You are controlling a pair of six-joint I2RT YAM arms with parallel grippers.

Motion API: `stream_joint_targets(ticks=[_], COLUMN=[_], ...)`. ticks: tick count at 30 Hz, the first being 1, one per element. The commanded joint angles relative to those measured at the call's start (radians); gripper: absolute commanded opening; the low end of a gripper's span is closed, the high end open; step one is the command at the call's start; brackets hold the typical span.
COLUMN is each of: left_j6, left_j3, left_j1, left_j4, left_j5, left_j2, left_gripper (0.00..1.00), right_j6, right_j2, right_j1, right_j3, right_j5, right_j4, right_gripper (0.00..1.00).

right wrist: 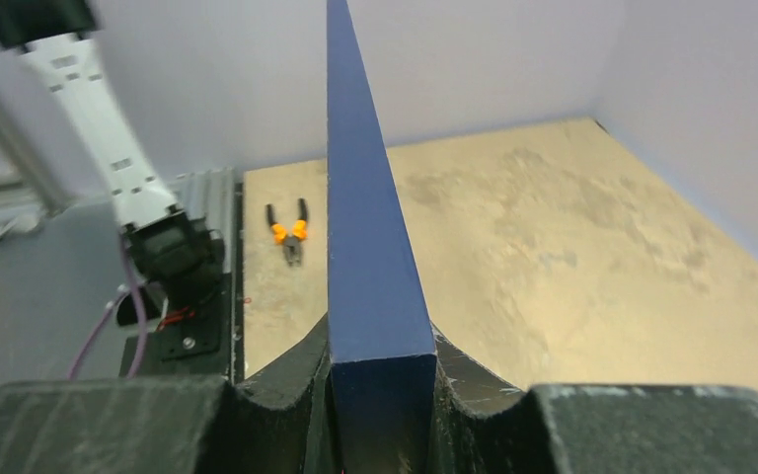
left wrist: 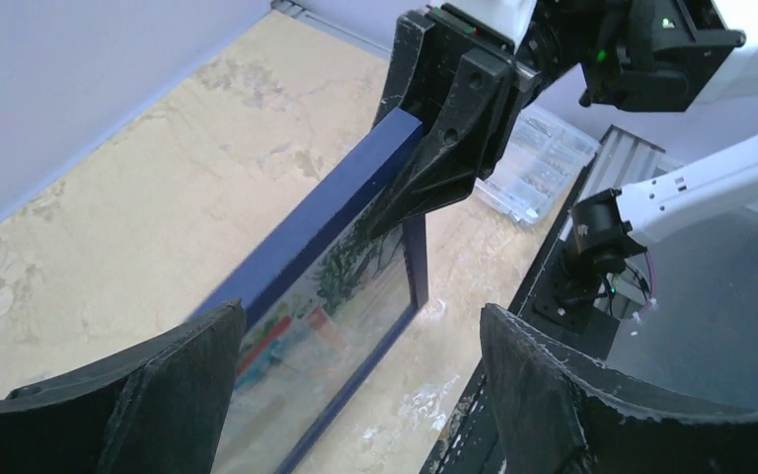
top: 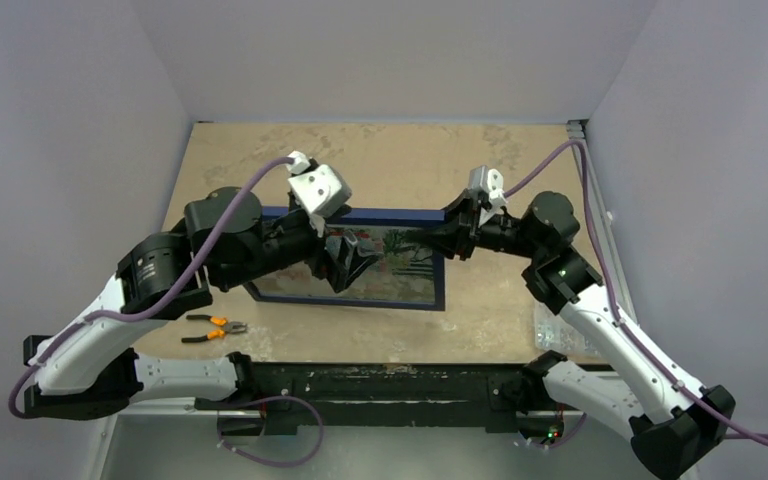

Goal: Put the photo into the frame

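While the right gripper pinched the end of the top rail, the frame stood raised on its lower long rail near the middle of the table, leaning rather than fully upright. Its dark blue front faced the near edge, where the arm bases sat. The right fingers were closed narrowly, one pressed on each flat side of the blue rail at the frame's upper right corner, so this gripper alone had a firm hold of it.

The left gripper hung at the front of the frame, towards its left half, with its jaws spread wide and nothing between them gripped. From its wrist camera the two dark fingers sat well apart, with the pane and lower rail showing in the gap. Whether the left-hand finger brushed the top rail could not be told.

The photo showed through the clear pane, green foliage and red and blue patches filling the opening. How well it was seated behind the glass was not visible.

Orange-handled pliers lay flat near the table's near left corner, well apart from the frame. A clear plastic box lay by the near right corner.
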Motion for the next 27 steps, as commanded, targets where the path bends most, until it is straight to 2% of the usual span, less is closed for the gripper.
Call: stream_joint_targets(ticks=[1, 8, 15, 23, 25, 27], left_j6=[-0.055, -0.147, -0.305, -0.447, -0.470, -0.484], left_j3=[-0.055, -0.189, -0.384, -0.572, -0.614, -0.648], left_j1=[0.001, 0.001, 0.016, 0.094, 0.119, 0.142], left_j4=[0.067, 0.049, 0.083, 0.168, 0.197, 0.225], left_j5=[-0.085, -0.103, -0.102, -0.024, 0.001, 0.019], left_j2=[-0.034, -0.040, -0.027, 0.013, 0.026, 0.043], left_gripper=[0.86, 0.86, 0.86, 0.86, 0.86, 0.86], right_j6=[0.066, 0.098, 0.255, 0.293, 0.304, 0.304], right_j2=[-0.020, 0.039, 0.175, 0.308, 0.321, 0.329], right_j1=[-0.006, -0.038, -0.308, -0.425, -0.446, -0.464], right_j3=[-0.037, -0.056, -0.082, -0.180, -0.210, -0.233], right_j5=[0.374, 0.524, 0.353, 0.402, 0.427, 0.458], right_j4=[-0.012, -0.111, -0.147, -0.172, -0.154, -0.153], right_gripper=[0.00, 0.00, 0.00, 0.00, 0.15, 0.38])
